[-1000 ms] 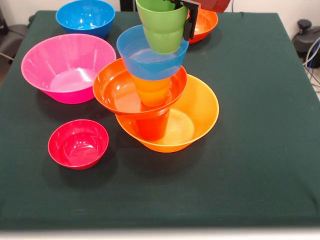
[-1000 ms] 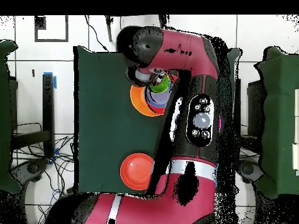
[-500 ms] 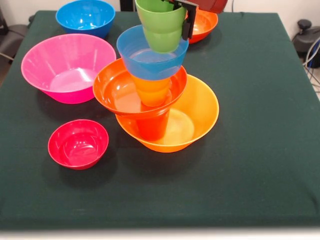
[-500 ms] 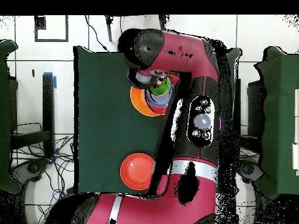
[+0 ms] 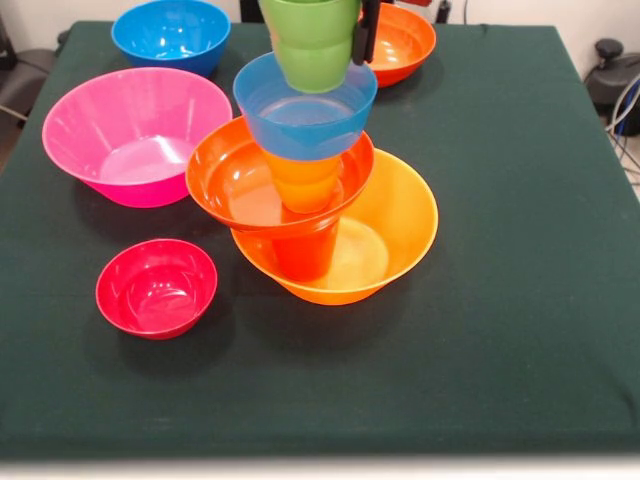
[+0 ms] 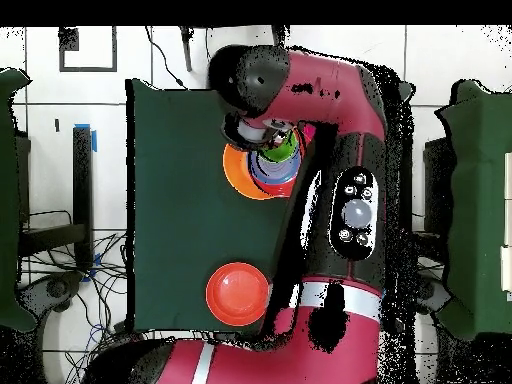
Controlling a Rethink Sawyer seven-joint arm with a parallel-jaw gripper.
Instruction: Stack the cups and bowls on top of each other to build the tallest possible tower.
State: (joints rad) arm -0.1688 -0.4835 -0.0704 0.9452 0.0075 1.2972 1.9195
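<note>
1. The gripper (image 5: 340,25) is clamped on the light green cup (image 5: 313,45), one black finger (image 5: 366,35) showing against the cup's right side, and holds it just above the blue bowl (image 5: 300,115).
2. That blue bowl tops the tower (image 5: 315,195): beneath it sit an orange cup (image 5: 303,180), a red-orange bowl (image 5: 235,185), a red-orange cup (image 5: 303,255) and the wide orange bowl (image 5: 395,225) on the green table (image 5: 500,300).
3. Left of the tower stands the pink bowl (image 5: 135,130); near its front left, the crimson bowl (image 5: 156,287).
4. Beyond the tower stand another blue bowl (image 5: 170,35) and another red-orange bowl (image 5: 405,42).
</note>
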